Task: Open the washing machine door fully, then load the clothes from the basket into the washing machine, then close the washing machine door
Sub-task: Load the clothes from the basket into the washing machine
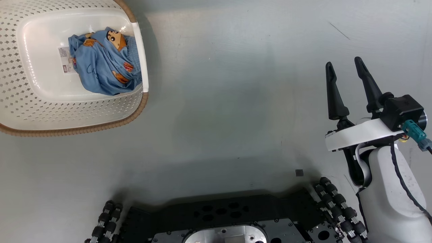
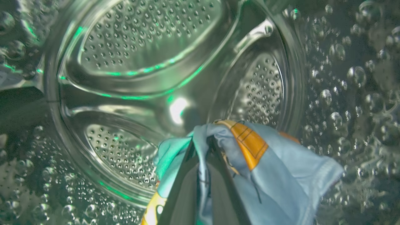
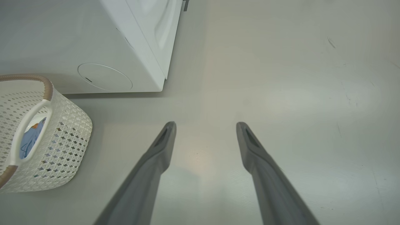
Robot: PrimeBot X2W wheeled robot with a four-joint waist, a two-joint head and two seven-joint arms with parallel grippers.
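Left pincer (image 2: 207,142) was clamped on a soft blue garment (image 2: 281,175) inside the washing machine drum (image 2: 150,40); light, limp cloth, I judged, best pinched at a bunched fold. Right pincer (image 1: 344,69) stood wide and empty above the floor. A second garment (image 1: 101,71) lay in the basket (image 1: 33,111).

No legible text; label sticker (image 1: 64,60) on basket (image 1: 67,114) base too small.
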